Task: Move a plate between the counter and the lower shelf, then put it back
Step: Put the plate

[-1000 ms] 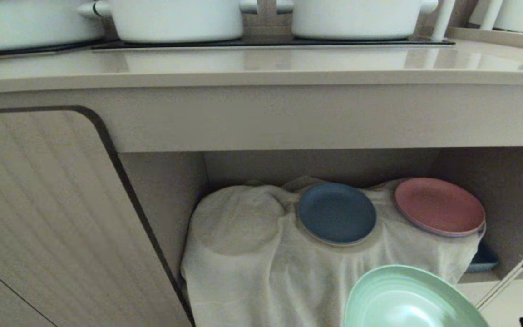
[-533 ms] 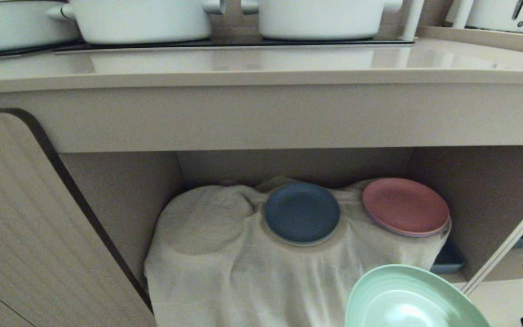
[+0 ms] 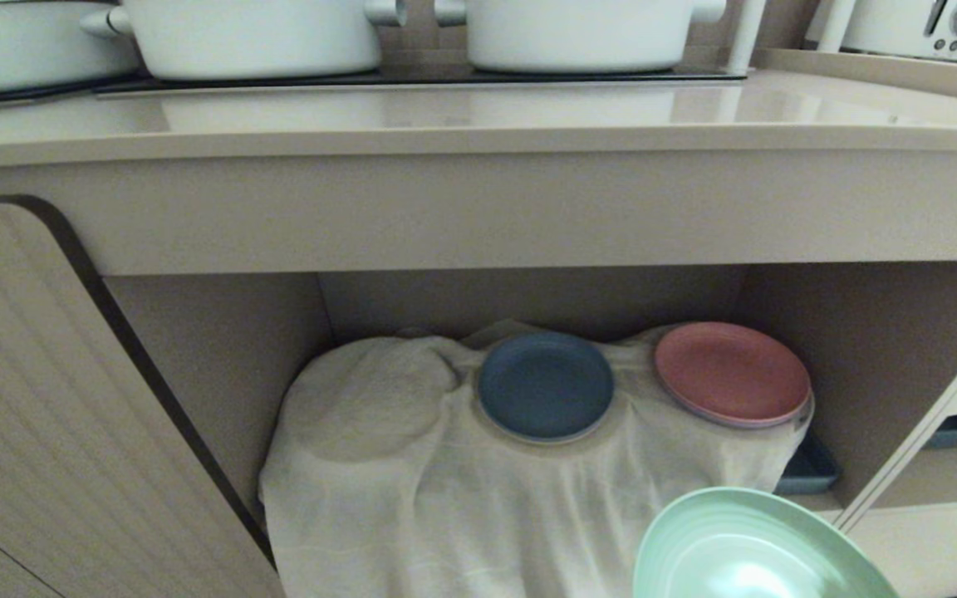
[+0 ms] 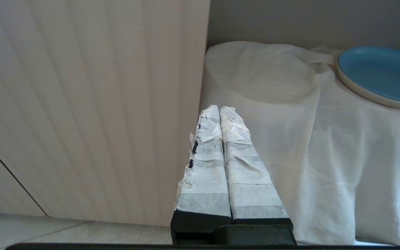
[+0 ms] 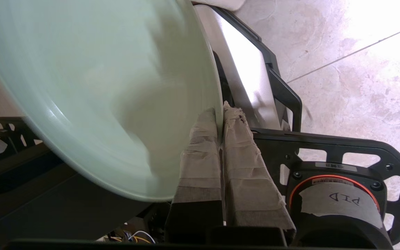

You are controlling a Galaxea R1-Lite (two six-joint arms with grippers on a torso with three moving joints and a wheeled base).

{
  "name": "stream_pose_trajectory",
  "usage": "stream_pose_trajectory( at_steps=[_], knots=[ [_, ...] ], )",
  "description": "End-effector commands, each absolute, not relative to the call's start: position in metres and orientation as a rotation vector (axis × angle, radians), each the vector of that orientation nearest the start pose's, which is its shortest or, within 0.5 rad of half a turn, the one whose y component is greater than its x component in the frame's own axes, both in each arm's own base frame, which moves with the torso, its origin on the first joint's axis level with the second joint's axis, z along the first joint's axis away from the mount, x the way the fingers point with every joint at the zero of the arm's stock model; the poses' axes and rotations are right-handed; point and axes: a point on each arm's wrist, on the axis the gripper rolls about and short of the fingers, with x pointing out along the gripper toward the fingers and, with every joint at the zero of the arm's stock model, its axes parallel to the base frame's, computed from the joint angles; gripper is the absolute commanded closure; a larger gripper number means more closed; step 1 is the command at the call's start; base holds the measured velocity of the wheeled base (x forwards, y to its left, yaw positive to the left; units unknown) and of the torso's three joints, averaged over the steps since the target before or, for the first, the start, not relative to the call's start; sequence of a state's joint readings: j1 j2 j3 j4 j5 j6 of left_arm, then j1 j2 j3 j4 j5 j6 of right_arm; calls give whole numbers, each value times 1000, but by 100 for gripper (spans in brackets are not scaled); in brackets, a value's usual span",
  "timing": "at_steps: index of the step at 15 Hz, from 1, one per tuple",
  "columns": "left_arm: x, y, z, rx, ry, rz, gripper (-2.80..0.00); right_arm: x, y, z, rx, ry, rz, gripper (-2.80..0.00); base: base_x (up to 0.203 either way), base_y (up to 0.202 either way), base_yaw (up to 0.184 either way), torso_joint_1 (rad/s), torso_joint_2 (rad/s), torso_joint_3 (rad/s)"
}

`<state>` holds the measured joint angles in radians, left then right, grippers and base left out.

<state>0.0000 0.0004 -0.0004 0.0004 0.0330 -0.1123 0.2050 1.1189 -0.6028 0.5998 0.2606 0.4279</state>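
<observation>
The long, glossy beige counter (image 3: pixel 478 116) is being spanned across the top, with the beige-walled lower shelf (image 3: pixel 861 349) beneath it being floored by a thin, rumpled white cloth (image 3: pixel 445 498). The round matte mint-green plate (image 3: pixel 757 548) is being held clear in front of the shelf — its low rim is being pinched by the tape-wrapped right gripper (image 5: pixel 221 119). The left gripper (image 4: pixel 220 111) is being kept clenched on nothing beside a ribbed cabinet door (image 4: pixel 82 104).

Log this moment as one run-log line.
right gripper: shut on mint-green plate rim, before the lower shelf | left gripper: shut, idle by cabinet door | counter: no plate
</observation>
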Motion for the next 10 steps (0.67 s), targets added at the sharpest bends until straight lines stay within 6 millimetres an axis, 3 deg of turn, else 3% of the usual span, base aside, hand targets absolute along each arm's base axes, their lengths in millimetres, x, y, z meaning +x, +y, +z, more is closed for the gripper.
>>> stream_pose_trajectory(
  at_steps=[1, 10],
  knots=[
    [-23, 1, 76, -112, -3, 34, 0, 99, 27, 158, 410, 1197, 169, 0, 0, 0, 0, 0, 0, 0],
    [-23, 1, 76, -113, -3, 34, 0, 96, 26, 158, 411, 1193, 172, 0, 0, 0, 0, 0, 0, 0]
  ],
)
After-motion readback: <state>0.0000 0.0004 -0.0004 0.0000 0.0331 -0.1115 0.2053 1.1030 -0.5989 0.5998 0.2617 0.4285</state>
